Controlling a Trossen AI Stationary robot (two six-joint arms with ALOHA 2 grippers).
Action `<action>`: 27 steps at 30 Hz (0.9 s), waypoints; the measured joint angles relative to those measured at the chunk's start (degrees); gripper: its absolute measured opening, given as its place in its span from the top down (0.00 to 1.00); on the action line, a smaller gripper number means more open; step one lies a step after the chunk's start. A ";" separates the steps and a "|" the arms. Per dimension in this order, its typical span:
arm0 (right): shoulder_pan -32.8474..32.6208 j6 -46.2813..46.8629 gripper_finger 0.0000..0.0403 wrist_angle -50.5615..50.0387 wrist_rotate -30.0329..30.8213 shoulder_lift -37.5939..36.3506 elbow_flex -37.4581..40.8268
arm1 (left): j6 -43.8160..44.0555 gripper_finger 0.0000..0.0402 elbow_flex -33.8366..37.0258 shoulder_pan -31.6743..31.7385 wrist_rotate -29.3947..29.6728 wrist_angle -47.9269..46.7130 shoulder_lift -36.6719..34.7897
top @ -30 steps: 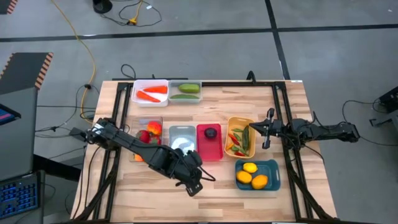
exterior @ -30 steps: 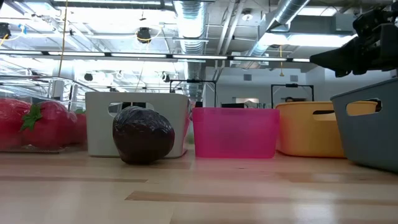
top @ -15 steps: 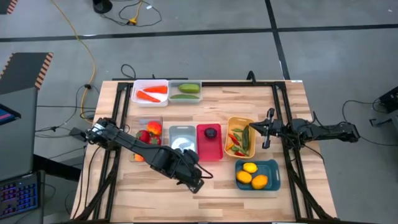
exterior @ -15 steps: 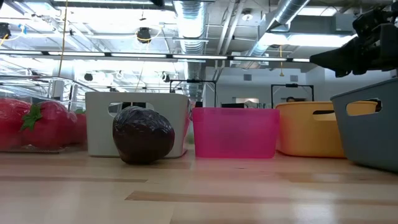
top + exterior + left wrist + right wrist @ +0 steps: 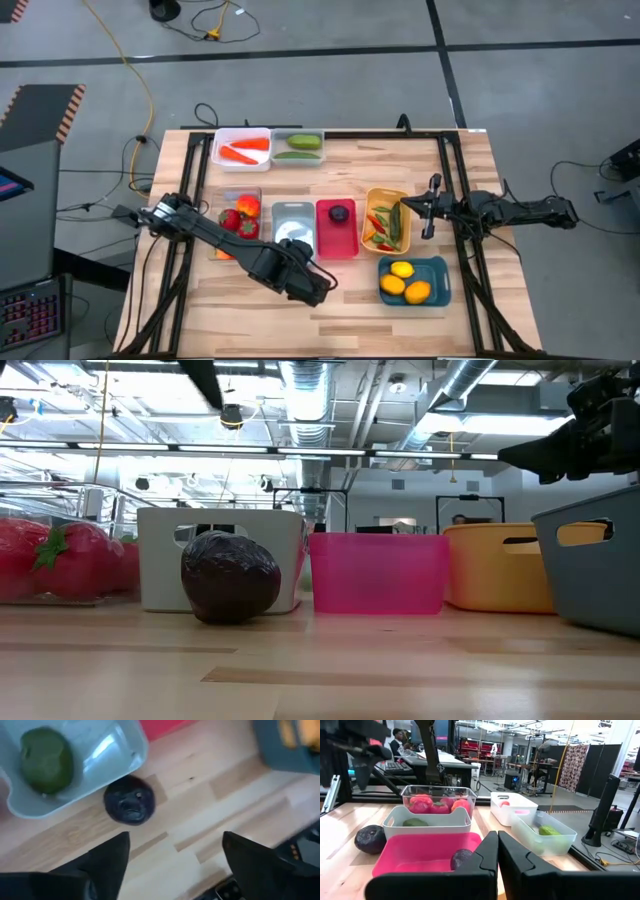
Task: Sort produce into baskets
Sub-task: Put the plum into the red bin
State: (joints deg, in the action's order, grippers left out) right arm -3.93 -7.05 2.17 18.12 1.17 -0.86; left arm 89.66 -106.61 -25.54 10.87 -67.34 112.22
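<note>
One dark purple plum (image 5: 129,800) lies loose on the desk (image 5: 210,815), touching the silver-grey basket (image 5: 117,762) at its near corner. It lies just ahead of the left pincer (image 5: 175,852), whose fingers are spread and empty. Well apart, the right pincer (image 5: 497,852) is pressed together.

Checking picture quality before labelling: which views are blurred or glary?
Left wrist view: soft and smeared; the dark purple plum and silver-grey plastic bin lack crisp edges. Low view: bright ceiling lights, foreground sharp. High view: evenly lit.
</note>
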 joint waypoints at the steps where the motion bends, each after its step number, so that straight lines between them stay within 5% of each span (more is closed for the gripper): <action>1: -0.02 -0.02 0.91 0.00 0.01 -0.02 0.02 | 0.98 0.23 0.03 -0.04 -0.39 -0.46 0.69; 11: -0.11 -0.06 0.91 0.04 -0.08 -0.01 0.02 | 13.58 0.08 0.03 -0.12 -1.66 -4.80 5.35; 27: -0.11 0.05 0.91 0.02 -0.06 0.00 0.02 | 18.76 0.06 0.04 -0.25 -1.20 -4.87 11.02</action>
State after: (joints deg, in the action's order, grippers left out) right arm -4.03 -7.01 2.20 18.06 1.17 -0.84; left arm 108.42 -106.57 -25.79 9.67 -72.21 123.24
